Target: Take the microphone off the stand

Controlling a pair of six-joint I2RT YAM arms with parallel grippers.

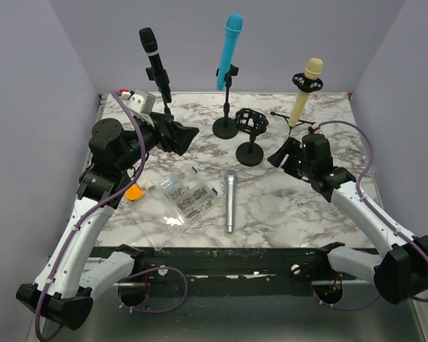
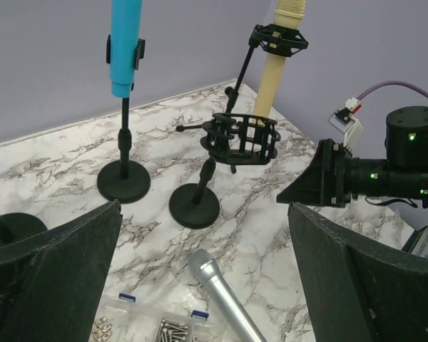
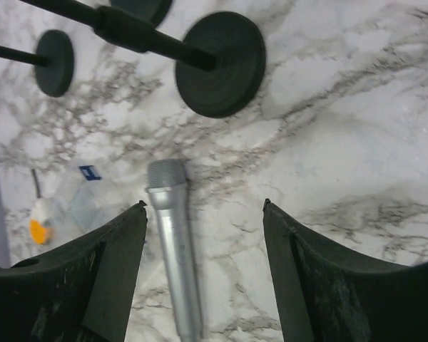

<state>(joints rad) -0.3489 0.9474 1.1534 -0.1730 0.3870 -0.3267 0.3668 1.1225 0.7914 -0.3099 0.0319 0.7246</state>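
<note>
left gripper (image 1: 178, 137): jaws spread wide with nothing between them; held over the back-left of the table (image 1: 292, 214), facing centre.
black microphone (image 1: 153, 60): clipped upright in its stand at the back-left corner, just behind the left gripper.
orange item (image 1: 133, 192): small, near the left edge; too small to identify.
screw packet (image 1: 187, 199): clear plastic, flat on the marble left of centre.
silver microphone (image 1: 230, 201): lying flat at centre front, in no stand, just right of the screw packet. Its long axis runs near-to-far, grille end toward the back, tail toward the near edge.
blue microphone (image 1: 230, 50): upright in its clip, back centre.
empty shock mount (image 1: 250, 121): on a round-based stand just behind the grille and a little right of it; holds nothing. Judged to be the silver microphone's stand, so the removal looks done.
right gripper (image 1: 279, 154): fingers parted, gripping nothing. It sits just right of that stand's base, behind and to the right of the grille. Its wrist view looks down along the silver body, which shows between the fingers but lies on the marble below them, untouched.
beige microphone (image 1: 304, 89): tilted in its mount, back right.
nearer arm: the right, by a little, as a judgement; the silver microphone lies toward the near-left of it.
room: bare marble from the silver microphone to the right edge and toward the near edge. Stands crowd the back; the packet fills the left.
</note>
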